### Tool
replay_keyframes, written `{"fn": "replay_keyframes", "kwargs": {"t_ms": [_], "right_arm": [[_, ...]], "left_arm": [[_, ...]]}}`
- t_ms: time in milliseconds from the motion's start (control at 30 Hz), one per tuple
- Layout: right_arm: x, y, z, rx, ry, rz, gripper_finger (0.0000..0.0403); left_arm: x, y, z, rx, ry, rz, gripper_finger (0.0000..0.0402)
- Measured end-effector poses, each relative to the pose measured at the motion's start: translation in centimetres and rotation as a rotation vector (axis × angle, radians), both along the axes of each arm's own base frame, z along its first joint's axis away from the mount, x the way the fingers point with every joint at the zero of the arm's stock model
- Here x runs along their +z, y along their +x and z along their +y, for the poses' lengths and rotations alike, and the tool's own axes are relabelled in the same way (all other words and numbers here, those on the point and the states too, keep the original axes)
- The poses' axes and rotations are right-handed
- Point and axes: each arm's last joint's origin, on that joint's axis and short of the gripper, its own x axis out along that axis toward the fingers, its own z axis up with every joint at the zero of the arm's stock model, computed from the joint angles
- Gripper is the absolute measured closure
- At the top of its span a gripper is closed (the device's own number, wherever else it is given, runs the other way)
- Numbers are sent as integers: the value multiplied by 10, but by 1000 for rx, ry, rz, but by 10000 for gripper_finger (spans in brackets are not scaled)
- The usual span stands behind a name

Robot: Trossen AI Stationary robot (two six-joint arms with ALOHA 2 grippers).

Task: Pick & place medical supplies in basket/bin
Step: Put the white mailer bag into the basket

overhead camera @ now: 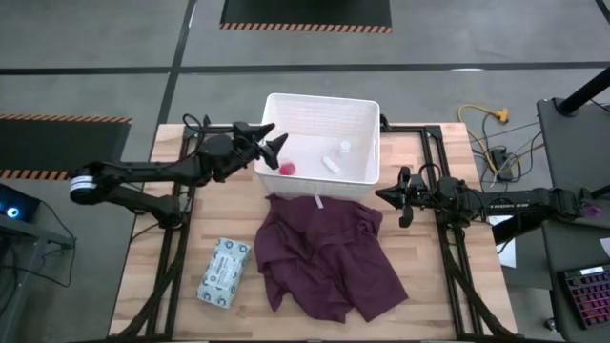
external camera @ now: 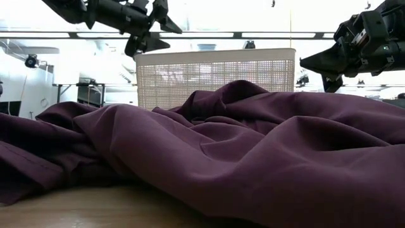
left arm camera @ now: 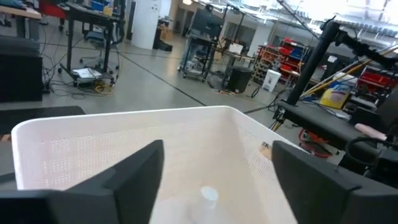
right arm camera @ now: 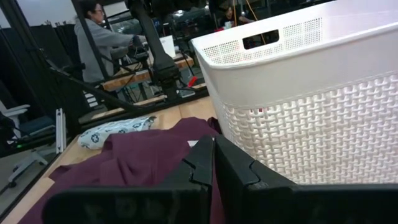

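The white lattice basket [overhead camera: 367, 119] stands at the table's far middle. In it lie the red tube [overhead camera: 286, 168], the white stick [overhead camera: 331, 164] and the small white bottle [overhead camera: 344, 146], which the left wrist view also shows as the bottle [left arm camera: 208, 196]. The pale patterned packet [overhead camera: 224, 272] lies flat on the table near the left. My left gripper [overhead camera: 276, 138] is open, up over the basket's left rim, its fingers [left arm camera: 140, 168] empty. My right gripper [overhead camera: 381, 195] is shut and empty, hovering by the basket's right near corner.
A large maroon cloth [overhead camera: 329, 252] lies crumpled on the table's middle, right against the basket's near wall [right arm camera: 298, 124], and fills the low view [external camera: 221, 152]. Bare wood shows around the packet [right arm camera: 118, 132]. A person [right arm camera: 99, 37] stands beyond the table.
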Motion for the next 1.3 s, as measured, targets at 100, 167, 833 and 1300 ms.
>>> {"fn": "replay_keyframes", "kwargs": {"t_ms": [100, 167, 833, 1300], "right_arm": [[0, 0, 0, 0, 0, 0, 394], [0, 0, 0, 0, 0, 0, 394], [0, 0, 0, 0, -3, 2, 394], [-1, 0, 0, 0, -22, 10, 394]], "left_arm": [[6, -4, -3, -64, 2, -28, 98], [11, -7, -7, -145, -23, -64, 94], [79, -59, -69, -423, -789, 491, 91], [43, -38, -121, -322, -1055, 821, 92]]}}
